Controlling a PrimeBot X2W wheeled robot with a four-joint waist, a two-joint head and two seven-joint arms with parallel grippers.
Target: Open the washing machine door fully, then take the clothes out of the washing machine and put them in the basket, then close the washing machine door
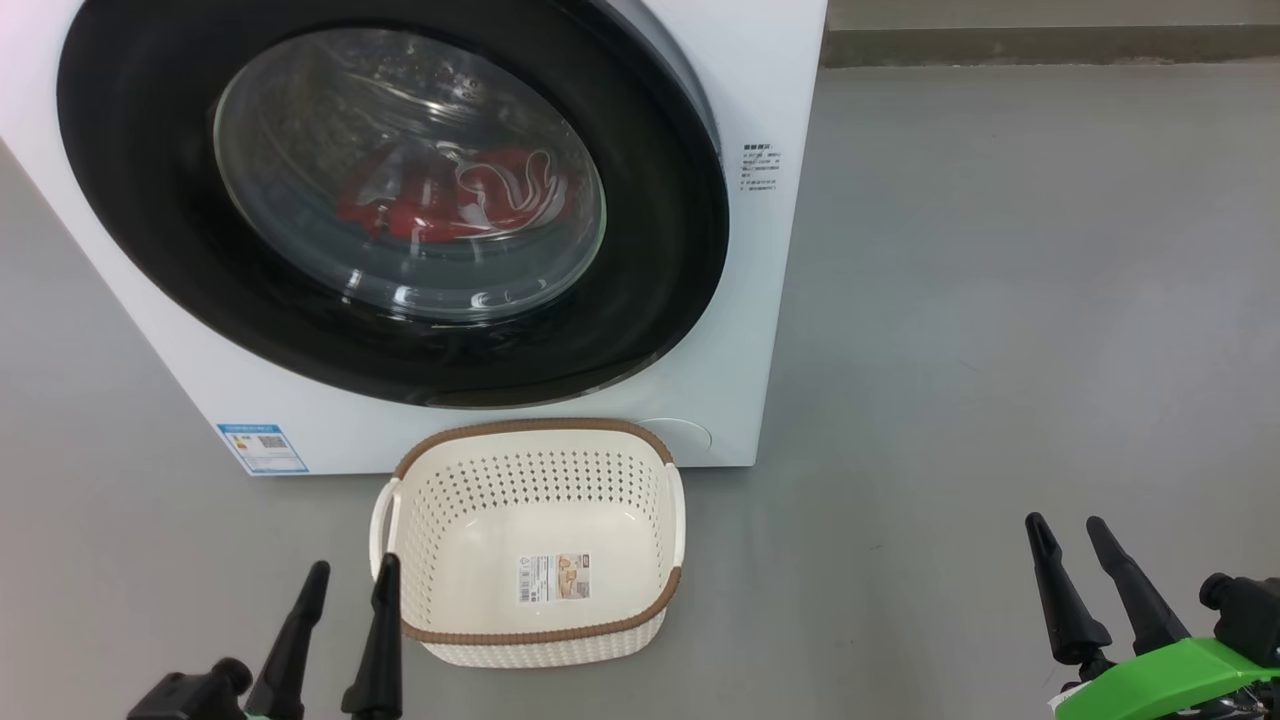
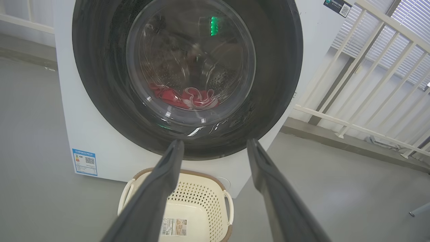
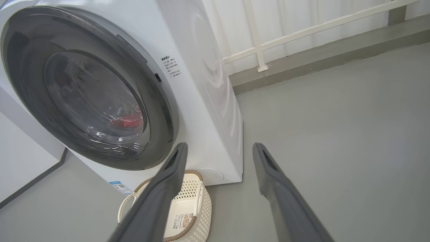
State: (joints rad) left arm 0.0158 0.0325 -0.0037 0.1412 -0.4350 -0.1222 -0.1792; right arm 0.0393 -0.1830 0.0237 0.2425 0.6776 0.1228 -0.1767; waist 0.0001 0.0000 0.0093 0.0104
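Note:
The white washing machine (image 1: 770, 300) fills the upper left of the head view. Its round black-rimmed door (image 1: 130, 180) looks shut against the front. Red clothes (image 1: 450, 200) with white trim lie inside the drum, seen through the glass. The cream basket (image 1: 660, 470) stands on the floor just in front of the machine and holds nothing but a paper label. My left gripper (image 1: 352, 568) is open beside the basket's left handle. My right gripper (image 1: 1068, 524) is open over the floor at the lower right. The door (image 2: 100, 84), clothes (image 2: 174, 97) and basket (image 2: 215, 201) also appear beyond the left fingers.
Grey floor (image 1: 1000, 300) stretches to the right of the machine. A white railing (image 2: 362, 67) with blinds behind it stands to the machine's right. A low grey kerb (image 3: 319, 64) runs along the wall.

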